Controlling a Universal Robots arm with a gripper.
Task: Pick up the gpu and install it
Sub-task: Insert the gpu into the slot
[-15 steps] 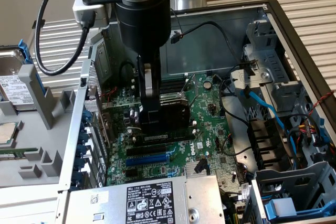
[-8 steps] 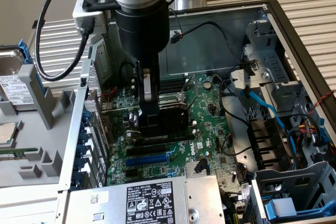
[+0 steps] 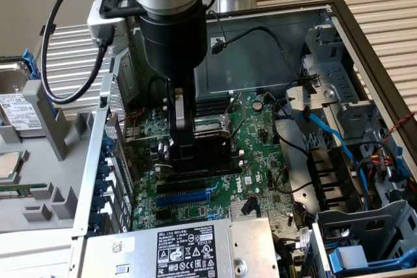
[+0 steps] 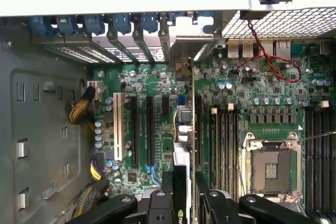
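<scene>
While the gripper (image 3: 182,136), partly closed, clamps the gpu (image 3: 210,153) at centre frame above the motherboard (image 3: 260,141) slots, pickup is complete; seating appears unfinished.

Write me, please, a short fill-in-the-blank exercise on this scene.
1. The gpu is held edge-on by the ___.
2. Under the gpu lies the big green ___, inside the open computer case.
3. A thin ___ wire loops over the board near the rear ports.
Missing words: gripper; motherboard; red.
</scene>
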